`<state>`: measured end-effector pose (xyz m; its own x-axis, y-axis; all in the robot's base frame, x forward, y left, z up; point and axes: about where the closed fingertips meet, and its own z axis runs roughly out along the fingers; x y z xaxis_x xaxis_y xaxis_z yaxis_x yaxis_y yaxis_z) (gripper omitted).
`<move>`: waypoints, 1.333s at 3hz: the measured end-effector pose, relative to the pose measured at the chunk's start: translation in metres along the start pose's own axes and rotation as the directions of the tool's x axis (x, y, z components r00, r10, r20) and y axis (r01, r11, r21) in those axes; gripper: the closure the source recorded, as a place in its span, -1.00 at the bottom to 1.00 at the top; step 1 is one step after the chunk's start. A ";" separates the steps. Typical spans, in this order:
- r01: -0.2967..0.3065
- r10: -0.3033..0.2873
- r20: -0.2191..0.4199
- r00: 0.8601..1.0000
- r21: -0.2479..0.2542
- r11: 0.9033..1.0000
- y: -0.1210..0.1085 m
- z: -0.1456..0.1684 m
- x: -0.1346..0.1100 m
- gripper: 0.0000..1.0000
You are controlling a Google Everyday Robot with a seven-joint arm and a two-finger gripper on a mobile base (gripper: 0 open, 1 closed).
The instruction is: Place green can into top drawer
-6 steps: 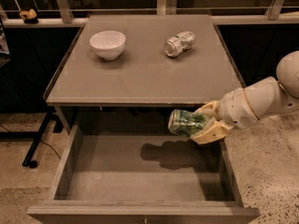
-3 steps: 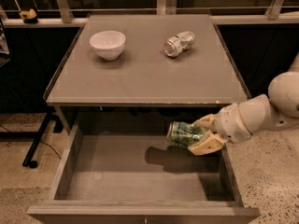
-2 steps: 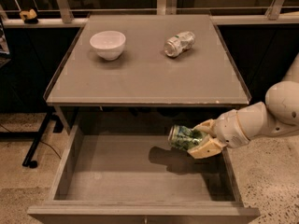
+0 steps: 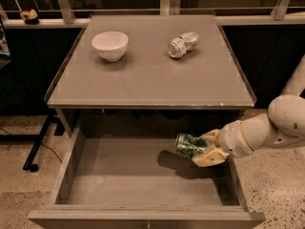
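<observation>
The green can (image 4: 188,145), mottled green and white with a silver end, lies sideways in my gripper (image 4: 206,150). The gripper is shut on it, with cream fingers (image 4: 209,158) above and below the can. It hangs low inside the open top drawer (image 4: 66,168), over the right part of its flat grey-brown bottom, and casts a shadow just beneath. My white arm (image 4: 267,130) reaches in from the right.
A grey tabletop (image 4: 147,75) stands above the drawer. On it are a white bowl (image 4: 110,45) at the back left and a paler silver-white can (image 4: 183,44) lying on its side at the back right. A railing (image 4: 143,11) runs behind.
My gripper has carried the green can downward and slightly forward, from just under the tabletop edge to low inside the drawer. Bowl and silver can have not moved.
</observation>
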<state>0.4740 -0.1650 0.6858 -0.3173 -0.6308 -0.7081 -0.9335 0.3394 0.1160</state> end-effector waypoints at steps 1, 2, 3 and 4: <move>-0.023 0.023 -0.002 1.000 -0.010 1.000 -0.003 0.008 0.008 1.00; -0.042 0.042 -0.015 0.999 -0.036 0.998 -0.003 0.020 0.015 1.00; -0.055 0.052 -0.048 0.997 -0.060 0.997 -0.004 0.032 0.019 1.00; -0.067 0.063 -0.071 0.996 -0.070 0.995 -0.004 0.040 0.022 1.00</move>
<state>0.4770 -0.1523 0.6420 -0.3861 -0.6562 -0.6483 -0.9193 0.3314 0.2121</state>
